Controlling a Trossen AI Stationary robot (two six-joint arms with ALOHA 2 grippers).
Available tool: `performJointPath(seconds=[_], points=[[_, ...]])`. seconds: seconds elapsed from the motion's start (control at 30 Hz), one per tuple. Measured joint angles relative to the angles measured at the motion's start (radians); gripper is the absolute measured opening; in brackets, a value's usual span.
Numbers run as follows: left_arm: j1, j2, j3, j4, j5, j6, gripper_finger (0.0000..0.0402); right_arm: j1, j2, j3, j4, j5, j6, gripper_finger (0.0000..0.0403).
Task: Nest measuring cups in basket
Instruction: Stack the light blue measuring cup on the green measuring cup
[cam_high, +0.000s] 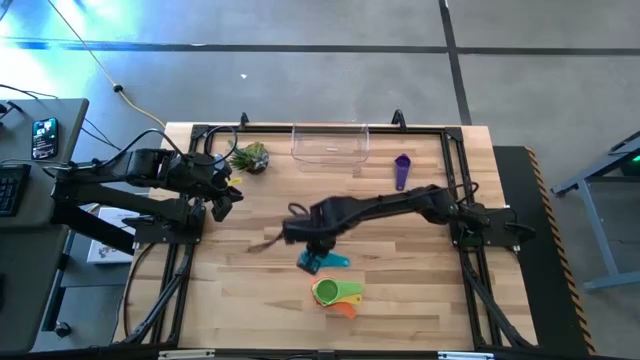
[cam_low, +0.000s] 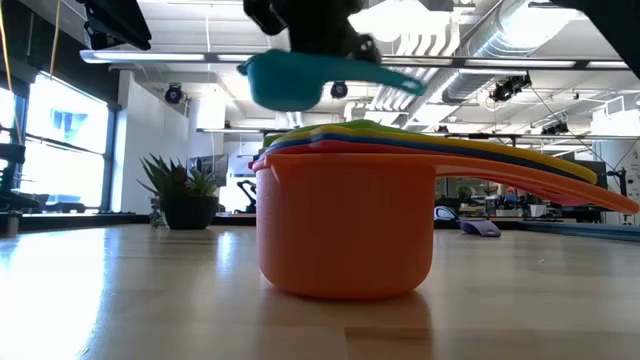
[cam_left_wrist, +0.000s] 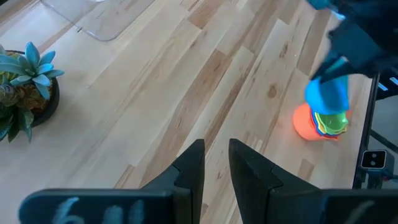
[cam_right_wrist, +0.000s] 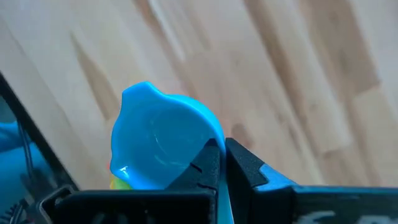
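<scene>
A stack of several nested measuring cups (cam_high: 337, 293) rests on its orange bottom cup (cam_low: 345, 230) at the table's near middle. My right gripper (cam_high: 315, 243) hangs just above and beyond it, shut on a light blue cup (cam_low: 290, 82). A purple cup (cam_high: 402, 171) lies at the far right, beside the clear basket (cam_high: 330, 146), which stands at the far edge. My left gripper (cam_left_wrist: 216, 163) waits over the table's left part, near the plant, a little open with nothing between its fingers. My right gripper pinches the light blue cup between its two fingers (cam_right_wrist: 210, 163) where the handle meets the bowl (cam_right_wrist: 211, 138). The fingers come from above, pointing down. The cup is lifted clear above the stack, about level, with its bowl facing up and its handle (cam_low: 400, 80) sticking out sideways.
A small potted spiky plant (cam_high: 250, 157) stands at the far left, close to my left gripper. Bare wooden tabletop lies between the stack and the basket. A dark frame runs along the table's edges (cam_high: 450, 135).
</scene>
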Motion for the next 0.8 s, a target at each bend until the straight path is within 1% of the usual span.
performJointPath(seconds=[0.17,0.37,0.53,0.7,0.8], points=[[0.0,0.0,0.0,0.0,0.0,0.0,0.0062,0.067,0.001,0.0,-0.03,0.003,0.079,0.0],[0.0,0.0,0.0,0.0,0.0,0.0,0.0062,0.124,0.006,-0.018,-0.026,0.0,0.098,0.0],[0.0,0.0,0.0,0.0,-0.005,0.0,0.0062,0.139,0.008,-0.08,0.014,-0.002,0.124,0.0],[0.0,0.0,0.0,0.0,-0.005,0.0,0.0062,0.138,0.009,-0.121,0.078,-0.033,0.121,0.0],[0.0,0.0,0.0,0.0,-0.005,0.0,0.0062,0.14,0.009,-0.141,0.086,-0.045,0.121,0.0]])
